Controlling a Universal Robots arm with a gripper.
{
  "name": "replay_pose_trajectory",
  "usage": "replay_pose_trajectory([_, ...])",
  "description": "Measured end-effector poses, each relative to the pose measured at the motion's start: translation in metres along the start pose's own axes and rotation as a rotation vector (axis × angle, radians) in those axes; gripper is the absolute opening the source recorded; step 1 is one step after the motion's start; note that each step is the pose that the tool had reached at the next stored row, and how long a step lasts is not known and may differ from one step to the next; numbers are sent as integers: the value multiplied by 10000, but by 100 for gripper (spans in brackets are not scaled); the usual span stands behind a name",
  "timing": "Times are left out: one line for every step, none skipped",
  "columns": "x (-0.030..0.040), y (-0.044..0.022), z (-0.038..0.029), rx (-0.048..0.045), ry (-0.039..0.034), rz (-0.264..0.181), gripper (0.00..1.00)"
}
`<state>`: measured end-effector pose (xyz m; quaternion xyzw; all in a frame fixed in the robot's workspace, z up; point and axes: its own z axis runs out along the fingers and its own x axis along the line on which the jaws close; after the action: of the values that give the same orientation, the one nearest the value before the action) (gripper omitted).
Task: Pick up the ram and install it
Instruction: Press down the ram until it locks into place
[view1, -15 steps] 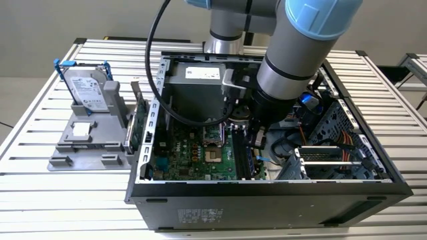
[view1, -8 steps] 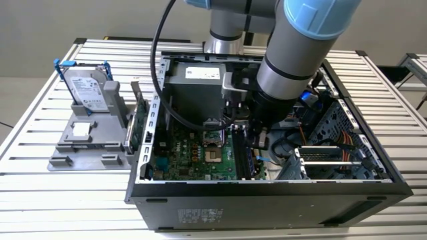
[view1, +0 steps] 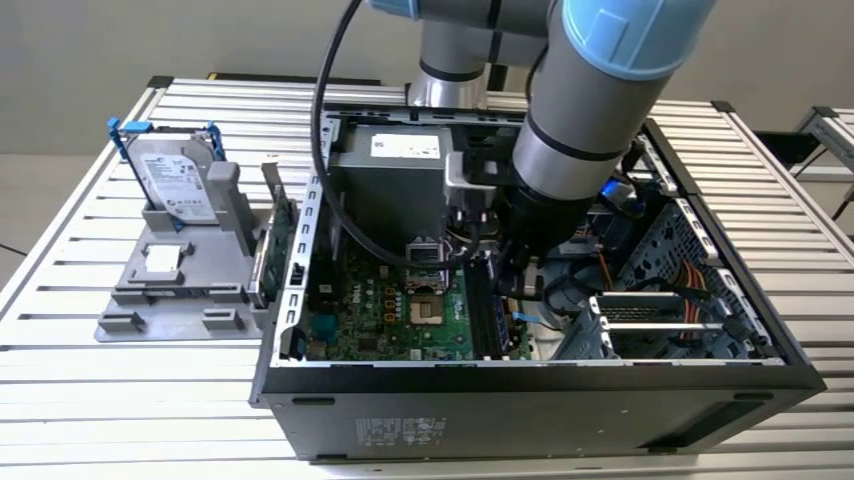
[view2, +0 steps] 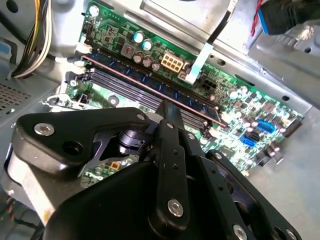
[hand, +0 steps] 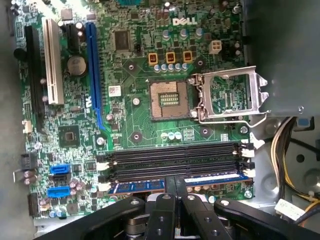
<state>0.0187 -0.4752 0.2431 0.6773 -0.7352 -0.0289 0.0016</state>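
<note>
1. One ram (hand: 175, 184) stick, bluish with dark chips, sits on its long edge in the slot at the end of the row of black slots (hand: 172, 161) on the green motherboard (hand: 125, 115).
2. Right above the ram is the black gripper (hand: 175, 186). Its fingers (hand: 171, 184) are pressed close together on the stick's top edge, in both wrist views.
3. Three other black slots beside the ram have no stick in them.
4. Past the slots is the square chip socket (hand: 169, 99) with its silver lid (hand: 227, 95) flipped up.
5. All of this is inside the black computer case (view1: 534, 410), and the big grey arm (view1: 587, 120) reaches down into it.
6. On the exterior view's left, a silver hard drive (view1: 174, 175) stands in a grey holder (view1: 174, 290) on the metal table (view1: 80, 400).
</note>
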Motion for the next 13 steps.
replay_pose_trajectory([-2,0,3,12,1,-38,0])
replay_pose_trajectory([-3,0,6,22,1,-79,0])
replay_pose_trajectory([-5,0,9,31,1,-123,0])
replay_pose_trajectory([-8,0,12,39,2,-169,0])
replay_pose_trajectory([-11,0,15,45,4,-223,0])
replay_pose_trajectory([-12,-1,18,49,6,-279,0])
replay_pose_trajectory([-13,-1,19,50,8,-322,0])
replay_pose_trajectory([-13,-1,19,50,9,-346,0])
replay_pose_trajectory([-13,-1,19,49,9,-348,0])
replay_pose_trajectory([-13,-1,19,49,9,-350,0])
replay_pose_trajectory([-13,-1,19,50,8,-351,0])
replay_pose_trajectory([-14,-2,19,49,8,-352,0])
replay_pose_trajectory([-16,-2,22,50,6,-352,0])
